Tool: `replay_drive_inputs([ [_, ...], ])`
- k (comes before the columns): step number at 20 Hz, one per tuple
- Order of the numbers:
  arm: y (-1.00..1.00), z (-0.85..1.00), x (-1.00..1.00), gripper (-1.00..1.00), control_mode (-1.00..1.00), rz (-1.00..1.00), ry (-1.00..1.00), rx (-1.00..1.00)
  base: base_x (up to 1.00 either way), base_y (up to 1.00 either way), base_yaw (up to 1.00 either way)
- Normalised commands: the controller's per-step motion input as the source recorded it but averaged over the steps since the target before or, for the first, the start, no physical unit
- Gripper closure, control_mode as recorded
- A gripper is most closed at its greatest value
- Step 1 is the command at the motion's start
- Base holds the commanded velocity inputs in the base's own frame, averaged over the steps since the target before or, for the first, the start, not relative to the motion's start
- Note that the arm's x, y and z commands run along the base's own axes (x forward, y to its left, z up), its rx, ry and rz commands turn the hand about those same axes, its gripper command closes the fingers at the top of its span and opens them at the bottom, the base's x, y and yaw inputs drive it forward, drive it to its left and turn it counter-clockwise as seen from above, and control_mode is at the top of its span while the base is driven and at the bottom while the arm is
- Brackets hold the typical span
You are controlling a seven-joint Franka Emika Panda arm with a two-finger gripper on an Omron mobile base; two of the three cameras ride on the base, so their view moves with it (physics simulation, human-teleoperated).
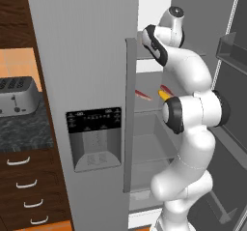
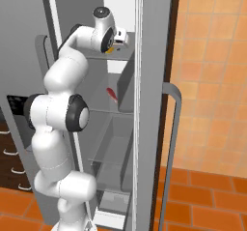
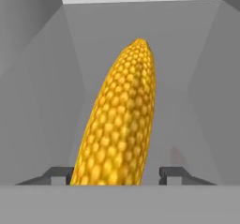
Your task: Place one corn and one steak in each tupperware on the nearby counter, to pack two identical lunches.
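Inside the open grey fridge (image 1: 87, 56), upper shelf: end effector (image 3: 116, 174) reaches in, its dark fingertips (image 3: 172, 173) set either side of a yellow-orange bumpy corn cob (image 3: 121, 124), cob base between them. Gap at the right fingertip; it is not gripped, only straddled. Second cob (image 1: 164, 94) and flat dark-red steak strips (image 1: 143, 95) lie on the shelf below. Dark speckled stone desk (image 1: 24, 128) with silver toaster (image 1: 17, 95) sits just left of the fridge. Judgement: close squarely on the cob's thick end, lift clear of the shelf, back straight out past the door edge before swinging left.
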Motion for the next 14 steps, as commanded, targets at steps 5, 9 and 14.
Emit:
replay_drive_inputs([
  [5,-0.01,-0.02,0.01,1.0,-1.0,0.0,-0.01,0.0,0.0,0.0,0.0],
  [9,-0.08,0.0,-0.76,1.0,-1.0,0.0,-0.26,0.02,0.0,0.0,0.0],
  [14,-0.05,0.15,-1.0,1.0,-1.0,0.0,-0.58,0.04,0.0,0.0,0.0],
])
